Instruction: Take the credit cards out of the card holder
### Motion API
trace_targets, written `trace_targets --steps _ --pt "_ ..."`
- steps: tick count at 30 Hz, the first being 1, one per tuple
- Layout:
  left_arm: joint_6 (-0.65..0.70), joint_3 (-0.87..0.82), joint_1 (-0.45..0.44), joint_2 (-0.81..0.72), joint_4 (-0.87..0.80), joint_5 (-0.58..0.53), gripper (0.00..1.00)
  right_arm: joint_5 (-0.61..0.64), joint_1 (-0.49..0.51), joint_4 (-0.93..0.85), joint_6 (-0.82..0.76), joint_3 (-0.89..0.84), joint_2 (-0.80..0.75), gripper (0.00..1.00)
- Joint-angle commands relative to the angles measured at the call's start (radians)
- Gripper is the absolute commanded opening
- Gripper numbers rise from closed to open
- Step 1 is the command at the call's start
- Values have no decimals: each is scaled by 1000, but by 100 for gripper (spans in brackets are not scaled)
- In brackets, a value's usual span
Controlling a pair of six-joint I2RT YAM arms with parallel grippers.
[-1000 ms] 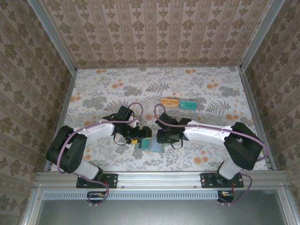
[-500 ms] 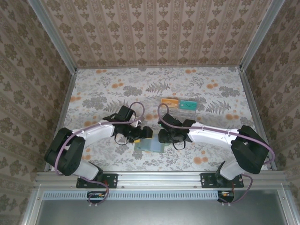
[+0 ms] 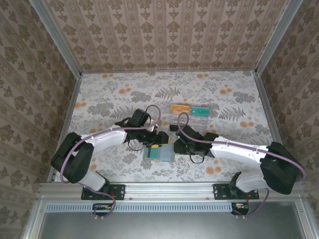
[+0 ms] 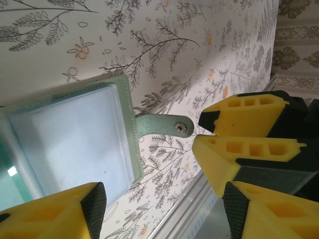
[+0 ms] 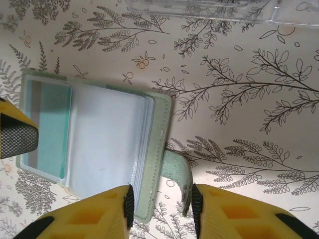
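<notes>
1. The left gripper (image 4: pixel 162 196) stood with its jaws apart and nothing clamped between them, one finger at the card side of the wallet (image 5: pixel 107 134). Closing from there, it could have pinched the clear sleeve along with the card, or slid off the slick plastic and taken nothing.
2. The right gripper (image 5: pixel 162 199) stood narrow, with nothing between its fingers, just off the tip of the wallet's strap (image 5: pixel 177 172). Without a hold there, the wallet would probably have dragged along with any pull on the card.
3. The two grippers were close together over the wallet, so a sideways reach risked knocking finger against finger.
4. The wallet lay open and flat on the table (image 5: pixel 249 99) between the grippers, with a teal card (image 5: pixel 47 130) tucked in the pocket farthest from the strap. Being soft, it might have folded or lifted under a pull.
5. The clear tray (image 5: pixel 224 15) stood beyond the wallet, apart from it. A card springing free could have skidded across the table.
</notes>
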Motion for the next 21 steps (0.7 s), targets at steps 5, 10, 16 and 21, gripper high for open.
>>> trace_targets --steps 5,10,16,21 --pt "6 -76 110 -129 -145 -160 38 -25 0 84 19 23 7 36" --pt "8 -126 169 -152 -200 -235 17 -101 7 110 0 86 84 31" --pt "-5 -169 170 -118 -166 -252 14 -189 22 166 9 146 187 27" --pt "-9 -189 170 -86 -159 -260 13 -252 30 188 11 187 265 25"
